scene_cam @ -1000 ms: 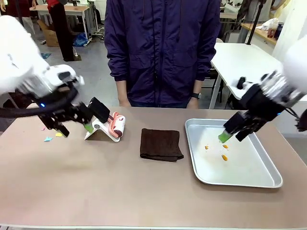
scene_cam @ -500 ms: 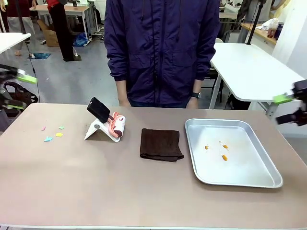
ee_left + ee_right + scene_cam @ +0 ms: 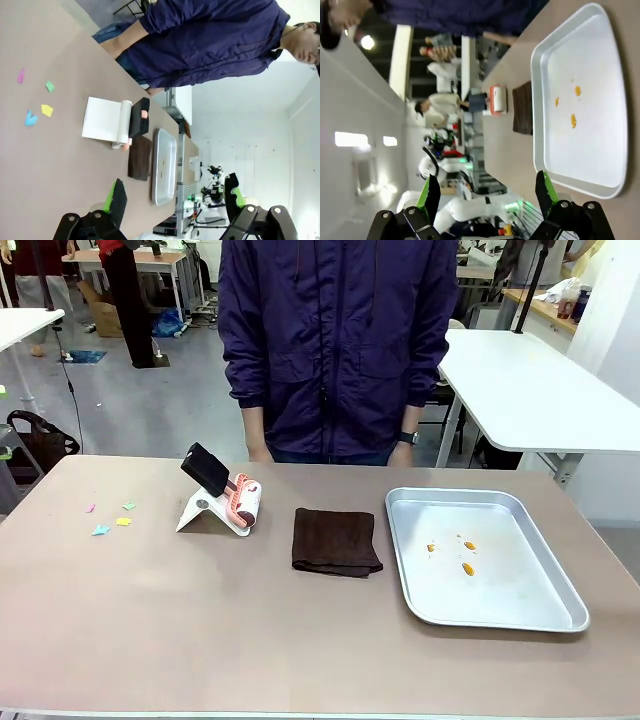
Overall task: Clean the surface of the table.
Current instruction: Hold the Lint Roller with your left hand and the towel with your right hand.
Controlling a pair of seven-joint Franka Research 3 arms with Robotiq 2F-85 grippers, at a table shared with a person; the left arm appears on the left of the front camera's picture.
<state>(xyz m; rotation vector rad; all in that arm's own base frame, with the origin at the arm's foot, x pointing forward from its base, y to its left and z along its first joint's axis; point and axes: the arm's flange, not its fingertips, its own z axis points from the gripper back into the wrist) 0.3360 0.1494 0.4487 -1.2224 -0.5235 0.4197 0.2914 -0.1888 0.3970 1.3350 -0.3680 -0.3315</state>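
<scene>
Brownish-tan and matt, the table (image 3: 200, 640) spans the whole front view, with a person (image 3: 340, 340) in a dark blue jacket standing at its far edge. On the right lies a shiny metal tray (image 3: 520, 590). A dark brown folded cloth (image 3: 336, 540) sits near the middle, just left of the tray. Left of the cloth, a lint roller (image 3: 243, 502) leans on a white stand. The left gripper (image 3: 175, 197) and the right gripper (image 3: 486, 192) each hang back from the table with their jaws spread wide and nothing between them. Small coloured paper scraps (image 3: 110, 523) are scattered at the far left, well apart from the roller, and a few orange crumbs (image 3: 467, 567) dot the tray floor. The scraps look very light, so a quick sweep with the cloth could flick them off the left edge rather than gather them. Grabbing the roller carelessly could topple its stand. A nudged tray could spill its crumbs onto the table.
</scene>
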